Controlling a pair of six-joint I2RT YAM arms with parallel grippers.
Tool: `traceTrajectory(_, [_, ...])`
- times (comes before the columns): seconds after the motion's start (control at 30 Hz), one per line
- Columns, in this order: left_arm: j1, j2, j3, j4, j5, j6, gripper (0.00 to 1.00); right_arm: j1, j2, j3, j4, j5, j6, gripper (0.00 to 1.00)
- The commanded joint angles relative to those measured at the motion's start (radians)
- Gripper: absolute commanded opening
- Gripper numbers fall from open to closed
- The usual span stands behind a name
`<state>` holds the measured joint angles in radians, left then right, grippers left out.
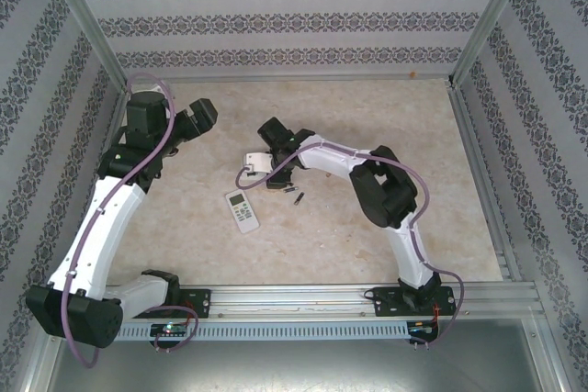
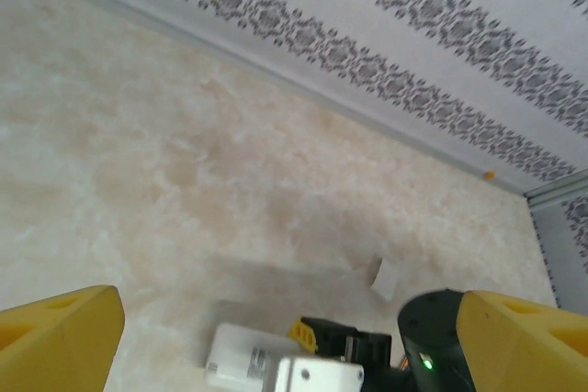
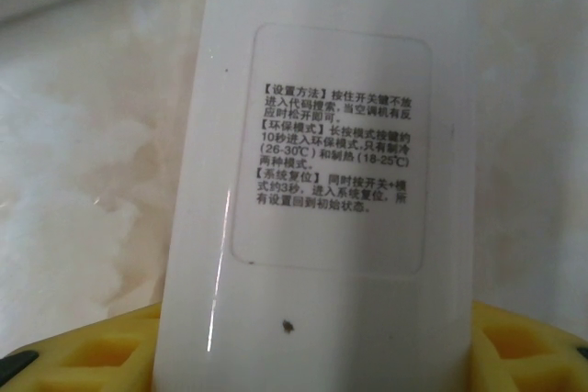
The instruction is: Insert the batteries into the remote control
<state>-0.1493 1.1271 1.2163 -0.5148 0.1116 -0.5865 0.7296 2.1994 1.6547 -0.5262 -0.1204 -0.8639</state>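
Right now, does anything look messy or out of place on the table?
Yes. Tiny batteries lie loose on the table beside the right hand, not inside any remote. That hand grips a white remote with its printed back showing, and a second remote lies face up nearby.

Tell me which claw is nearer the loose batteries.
Right. Right claw sits just behind the batteries, gripping a remote; left claw hangs open, well off left.

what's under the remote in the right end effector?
Pale marbled table shows around the remote held by the right end effector; directly beneath is covered by its body.
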Motion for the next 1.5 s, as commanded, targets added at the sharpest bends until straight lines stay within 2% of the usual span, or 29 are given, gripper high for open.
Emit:
traceTrajectory(0.0, [-0.003,-0.044,0.002,-0.040,0.014,-0.008,0.94,0.006,0.020,0.058,0.044,0.039,-0.007,0.45])
traceTrajectory(0.13, [-0.003,-0.046,-0.010,-0.060,0.019,-0.011,0.94,-0.005,0.043,0.085,0.052,0.029,-0.029,0.53])
traceTrajectory(0.33, [-0.003,-0.029,-0.033,-0.036,0.035,-0.026,0.95,-0.024,0.068,0.118,0.057,0.021,-0.010,0.80])
traceTrajectory(0.47, [-0.003,0.006,-0.058,-0.035,0.053,-0.055,0.95,-0.022,0.045,0.122,0.082,0.076,-0.007,0.82])
traceTrajectory(0.6, [-0.003,0.070,-0.072,-0.023,0.080,-0.092,0.94,-0.032,-0.056,0.120,0.118,0.136,0.172,0.81])
traceTrajectory(0.73, [-0.004,0.158,-0.061,0.008,0.135,-0.097,0.94,-0.051,-0.218,0.083,0.052,0.089,0.574,0.79])
traceTrajectory(0.83, [-0.003,0.201,-0.048,0.032,0.163,-0.086,0.94,-0.074,-0.319,0.014,-0.028,0.053,0.930,0.71])
traceTrajectory(0.93, [-0.002,0.212,-0.037,0.047,0.169,-0.059,0.94,-0.089,-0.379,-0.095,-0.073,0.001,1.103,0.65])
traceTrajectory(1.07, [-0.002,0.237,-0.013,0.030,0.207,-0.014,0.94,-0.083,-0.327,-0.116,-0.166,-0.074,1.102,0.58])
traceTrajectory(1.23, [-0.003,0.255,0.002,0.006,0.242,-0.005,0.95,-0.045,-0.167,0.008,-0.297,-0.004,1.015,0.46])
traceTrajectory(1.47, [-0.003,0.232,-0.017,-0.011,0.255,-0.004,0.95,-0.012,-0.058,0.047,-0.278,0.031,0.957,0.44])
